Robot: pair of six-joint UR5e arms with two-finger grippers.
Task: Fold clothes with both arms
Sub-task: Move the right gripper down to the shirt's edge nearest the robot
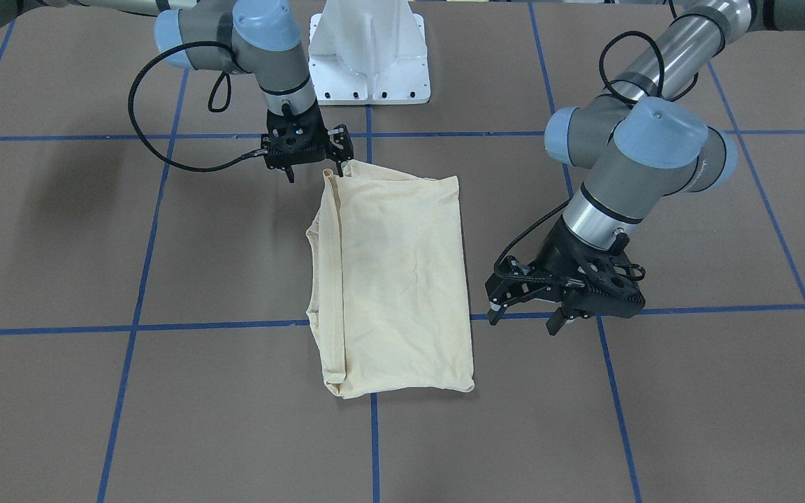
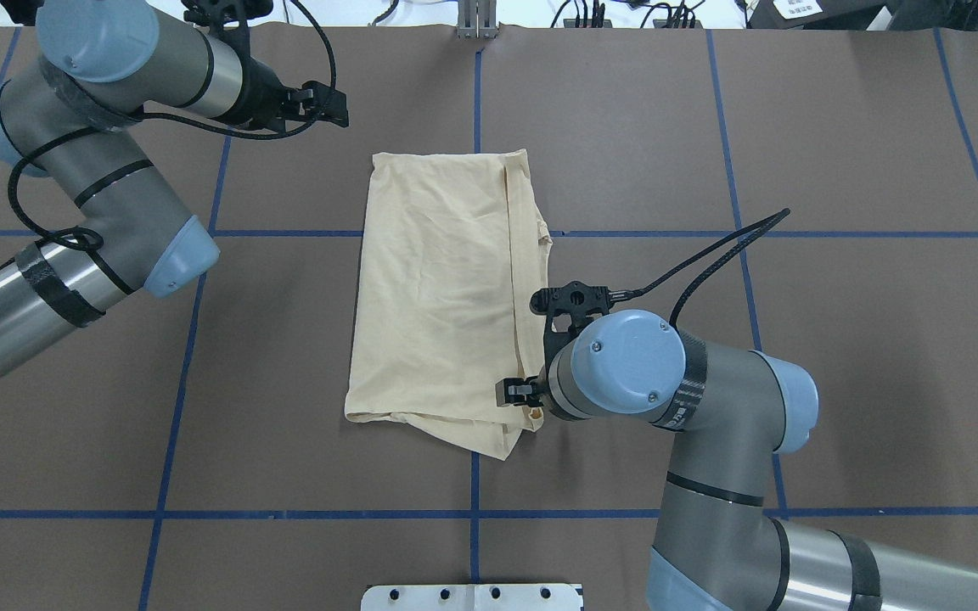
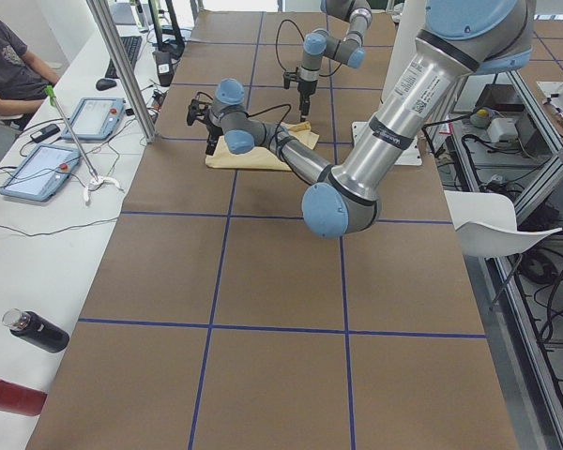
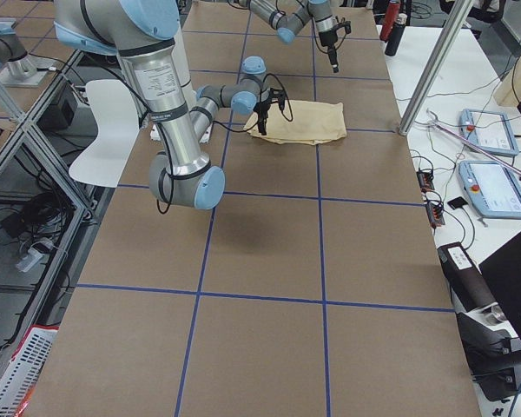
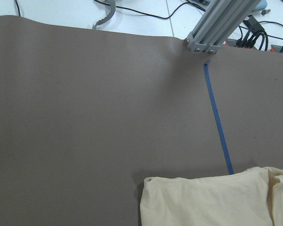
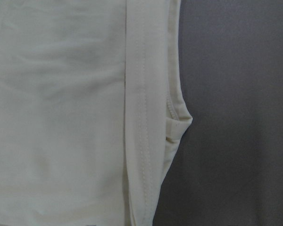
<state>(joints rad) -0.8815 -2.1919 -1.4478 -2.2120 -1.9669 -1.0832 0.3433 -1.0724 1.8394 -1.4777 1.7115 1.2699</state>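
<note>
The clothes are one pale cream-yellow shirt (image 1: 395, 279) (image 2: 438, 280), folded into a long rectangle flat on the brown table. No print shows. My right gripper (image 1: 314, 171) stands open at the shirt's corner nearest the robot, its fingertips above the fabric there. In the overhead view the right wrist sits beside that corner. The right wrist view looks straight down on a folded hem (image 6: 141, 141). My left gripper (image 1: 525, 320) (image 2: 332, 103) hangs open and empty over bare table, beside the shirt's far end. Its wrist view catches a far corner of the shirt (image 5: 212, 200).
The white pedestal base (image 1: 369, 56) stands at the robot's edge of the table. Blue tape lines (image 1: 137, 325) grid the surface. An aluminium post (image 5: 212, 28) rises at the far edge. Beyond it are touch panels (image 3: 38, 169), bottles (image 3: 38, 330) and a seated person (image 3: 9, 66).
</note>
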